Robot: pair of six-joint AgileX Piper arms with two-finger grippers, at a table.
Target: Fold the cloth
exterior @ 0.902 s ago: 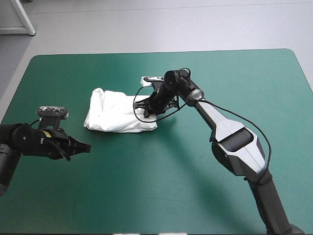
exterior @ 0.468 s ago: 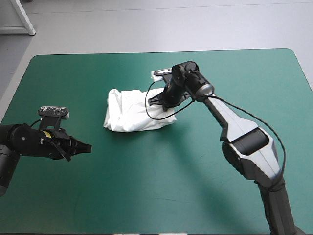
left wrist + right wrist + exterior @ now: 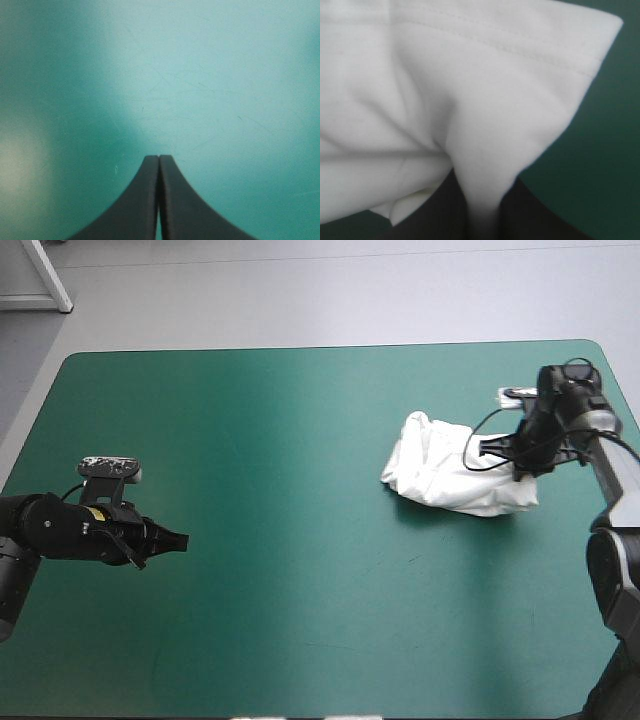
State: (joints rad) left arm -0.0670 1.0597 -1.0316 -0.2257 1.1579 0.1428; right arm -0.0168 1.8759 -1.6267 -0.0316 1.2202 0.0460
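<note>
Although the white short-sleeved T-shirt (image 3: pixel 455 475) is gathered into a compact bundle, it reads as a loose one: rounded and puffy at its end toward the table's left, flatter at the end toward the right edge, with soft creases across it and no crisp rectangle. It is being carried over the teal-green table cover (image 3: pixel 300 420) close to the right edge, a little nearer the far edge than the near one. In the right wrist view a stitched hem runs across the layers and one corner of the fabric juts out over the cover.

I judge the folding itself to be largely done, with several layers stacked. What seems left is to set the bundle down where it belongs, let go, and perhaps flatten or square it. Whether the sleeves are tucked in cannot be told.

No box, tray or other container shows in any view, so nothing is held in one.

At the bundle's end nearest the right edge, the right gripper (image 3: pixel 518 462) has its two black fingers (image 3: pixel 530 212) nearly together, with a tongue of white fabric pinched between them.

Well apart, near the table's left edge and toward the near side, the left gripper (image 3: pixel 180 538) hangs high over bare cover. Its fingers (image 3: pixel 140 200) meet in one pointed arch and hold nothing.
</note>
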